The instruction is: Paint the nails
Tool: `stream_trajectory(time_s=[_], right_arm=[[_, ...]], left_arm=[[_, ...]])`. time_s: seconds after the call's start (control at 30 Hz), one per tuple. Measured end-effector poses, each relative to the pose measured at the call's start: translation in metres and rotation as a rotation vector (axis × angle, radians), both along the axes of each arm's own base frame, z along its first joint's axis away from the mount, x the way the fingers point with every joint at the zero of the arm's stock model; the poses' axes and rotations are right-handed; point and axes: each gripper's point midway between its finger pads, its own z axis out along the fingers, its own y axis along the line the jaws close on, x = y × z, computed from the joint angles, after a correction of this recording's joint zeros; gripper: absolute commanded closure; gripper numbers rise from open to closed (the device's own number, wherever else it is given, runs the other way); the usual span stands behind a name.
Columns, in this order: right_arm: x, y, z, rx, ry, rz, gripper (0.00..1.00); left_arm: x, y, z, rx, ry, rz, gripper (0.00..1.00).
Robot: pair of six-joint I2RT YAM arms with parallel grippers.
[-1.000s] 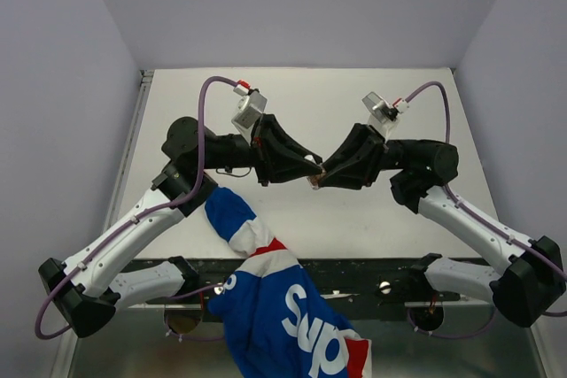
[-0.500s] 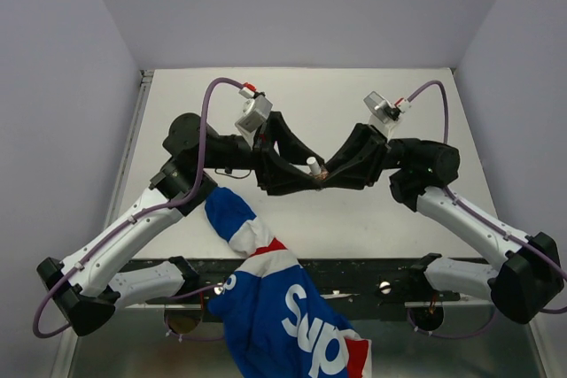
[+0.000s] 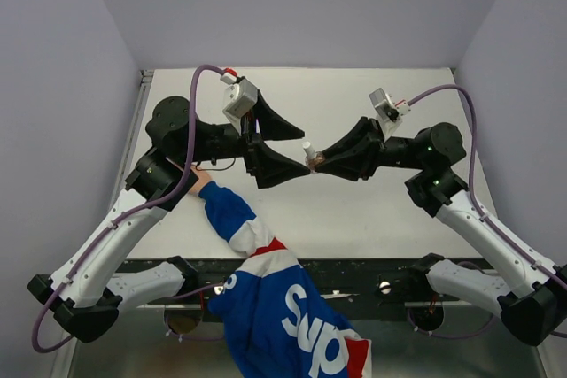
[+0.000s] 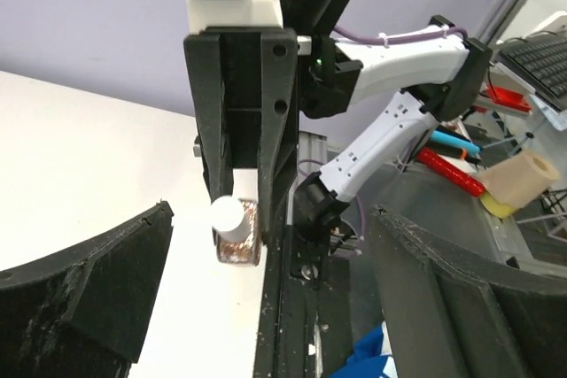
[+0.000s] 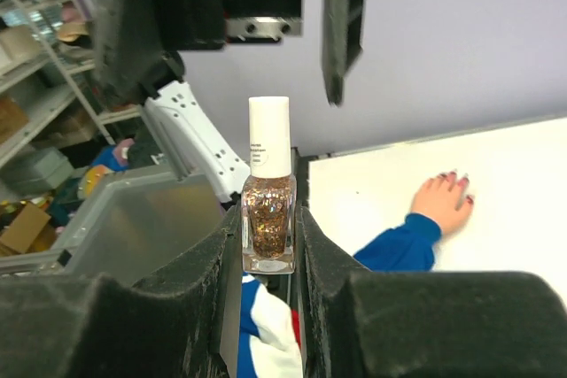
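Painting has not begun: my right gripper (image 5: pixel 268 250) is clamped on the polish bottle (image 5: pixel 269 219), its cap (image 5: pixel 268 135) still on, my left gripper (image 3: pixel 306 154) is spread wide around that cap, and the tinted nails (image 5: pixel 454 178) lie on the table (image 3: pixel 372 219) at nine o'clock, my left arm (image 3: pixel 168 152) overhanging the hand (image 5: pixel 440 201).

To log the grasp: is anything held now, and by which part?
The right gripper holds the bottle by its glass body, below the white cap. The left gripper is open and holds nothing.
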Motion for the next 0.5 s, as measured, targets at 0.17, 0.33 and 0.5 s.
stream_trajectory(time_s=[0.17,0.33,0.5], right_arm=[[0.014,0.001,-0.016,-0.068,-0.002,-0.068,0.99],[0.021,0.002,-0.029,-0.106,0.006,-0.098,0.99],[0.023,0.001,-0.033,-0.122,0.005,-0.108,0.99]], left_arm=[[0.006,0.001,0.007,0.046,-0.005,0.035,0.06],[0.021,-0.012,-0.017,0.127,0.069,0.042,0.14],[0.031,-0.023,-0.044,0.208,0.136,0.063,0.45]])
